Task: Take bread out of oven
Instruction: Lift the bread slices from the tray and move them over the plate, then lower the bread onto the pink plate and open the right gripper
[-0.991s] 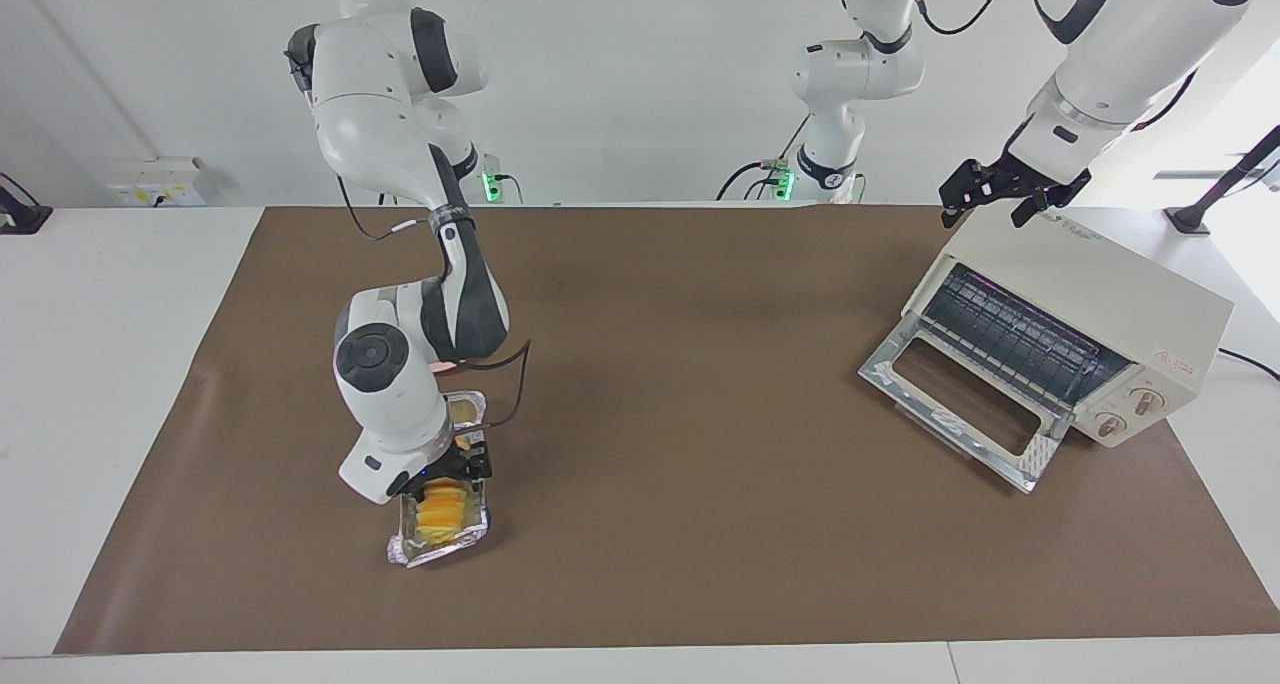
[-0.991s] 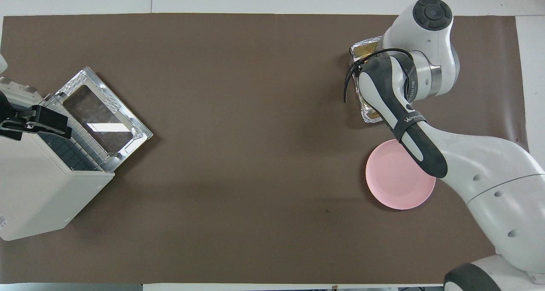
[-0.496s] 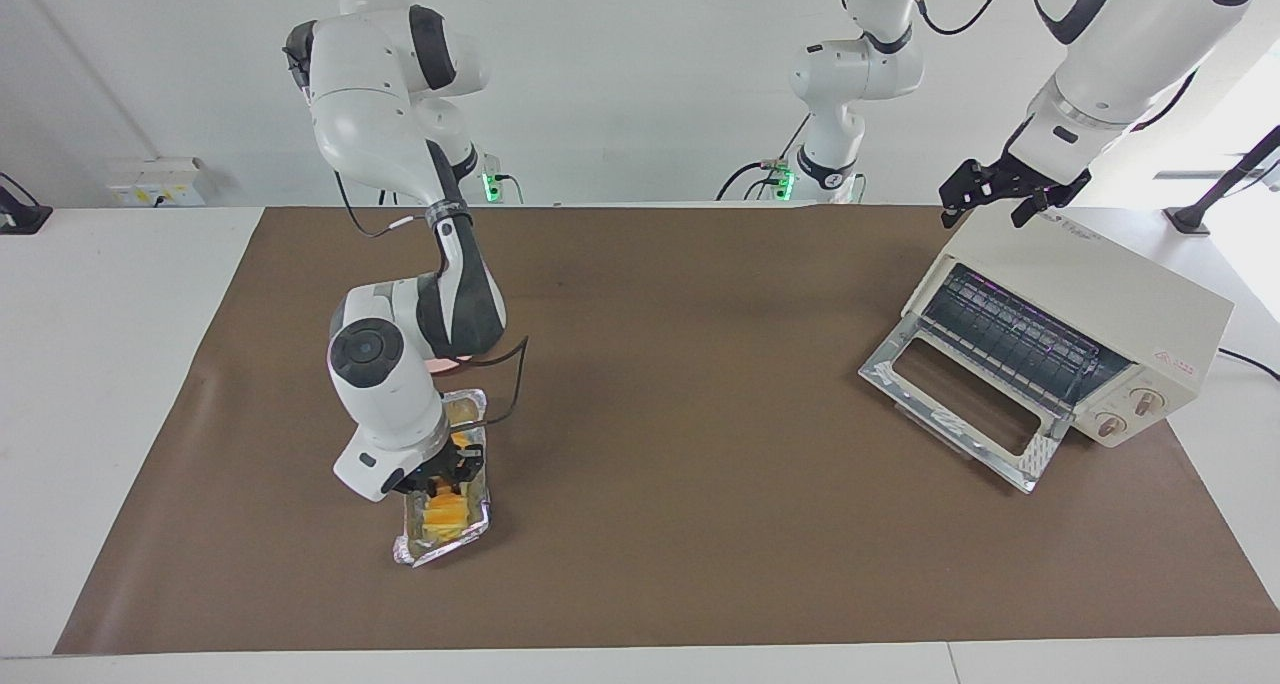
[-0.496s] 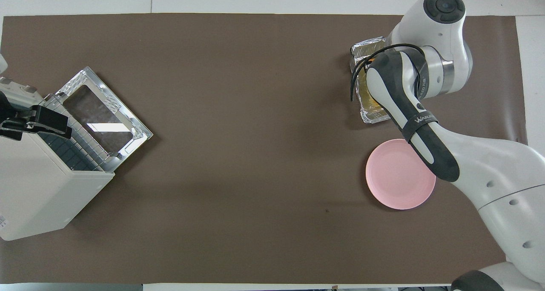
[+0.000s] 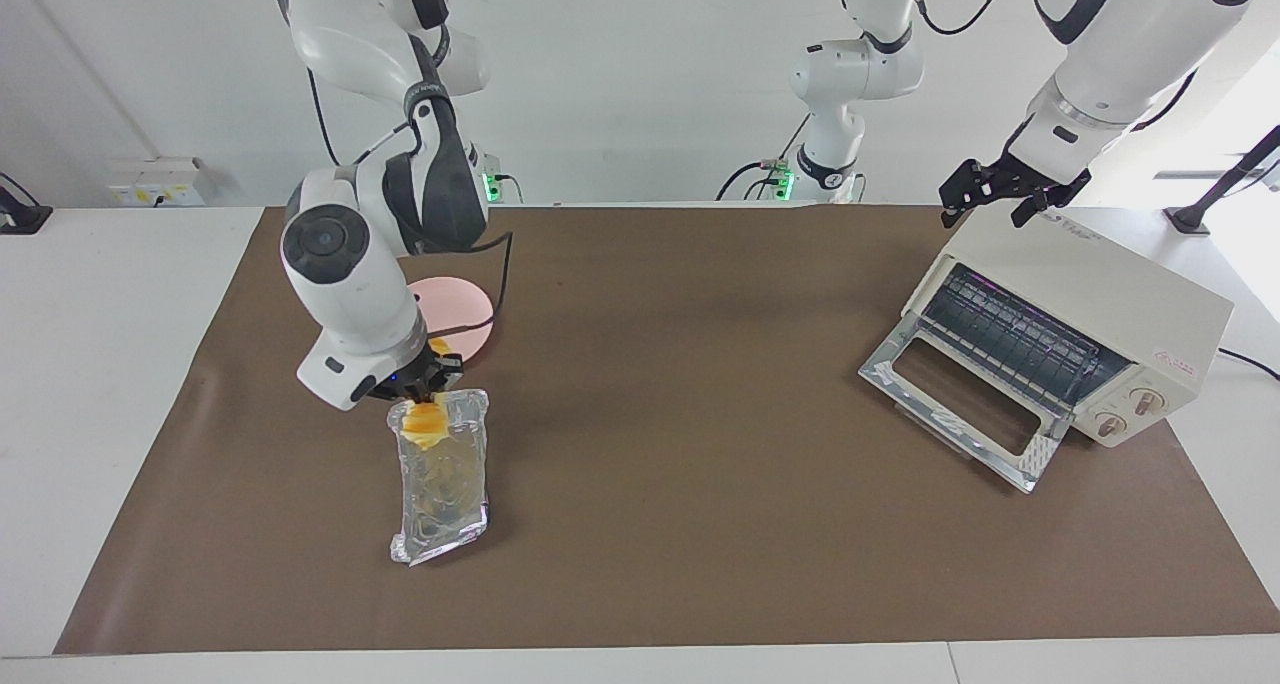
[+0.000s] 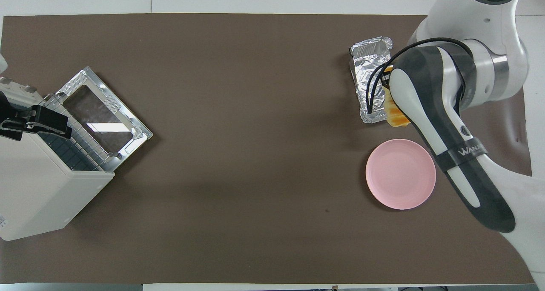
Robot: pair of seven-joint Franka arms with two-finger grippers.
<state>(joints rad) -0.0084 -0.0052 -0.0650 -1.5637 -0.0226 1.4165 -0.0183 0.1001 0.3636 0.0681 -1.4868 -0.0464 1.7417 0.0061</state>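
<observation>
A: Bread (image 5: 424, 421), one loaf: where was it?

B: Clamped in the right gripper (image 5: 425, 401), raised over the end of the foil tray (image 5: 442, 494) nearest the pink plate (image 5: 462, 309), toward the right arm's end of the table.

A: Oven (image 5: 1087, 314)?

B: Toward the left arm's end, door dropped, rack bare. Left gripper (image 5: 985, 200) waited with its fingers spread over the oven's top corner, grasping nothing.

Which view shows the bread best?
The facing view: the bread hangs from the shut right gripper over the foil tray. Overhead, the arm covers most of it, leaving only an orange end.
</observation>
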